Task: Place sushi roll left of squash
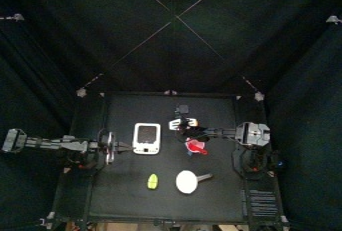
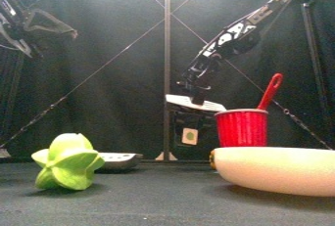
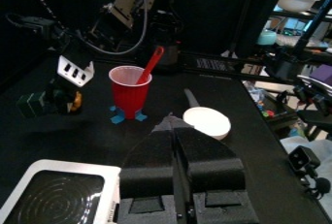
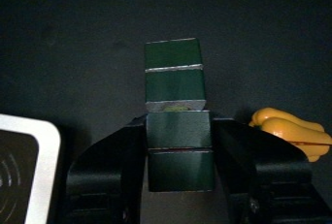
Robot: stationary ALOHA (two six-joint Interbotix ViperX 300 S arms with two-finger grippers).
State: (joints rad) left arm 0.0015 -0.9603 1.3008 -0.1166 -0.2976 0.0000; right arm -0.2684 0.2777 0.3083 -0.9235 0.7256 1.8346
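— What is being shown at the left?

— The left gripper (image 3: 176, 126) is being held well above the table's (image 1: 120, 175) left side, its jaws pressed together with nothing between them. A white rectangular item (image 1: 147, 138) is lying just beside it, and a yellow-green piece (image 2: 69, 161) is sitting near the front edge.

— And the sushi roll?

— What is probably the sushi roll (image 2: 190, 135) is being seen dimly towards the back, left of the red cup (image 2: 240, 127). A white oval dish (image 2: 281, 169) is lying in front of the cup.

— The right side?

— The right gripper (image 2: 197, 91) is being held low behind the cup; a green blocky item is between its jaws. The squash (image 4: 288, 129) is lying just beside it.
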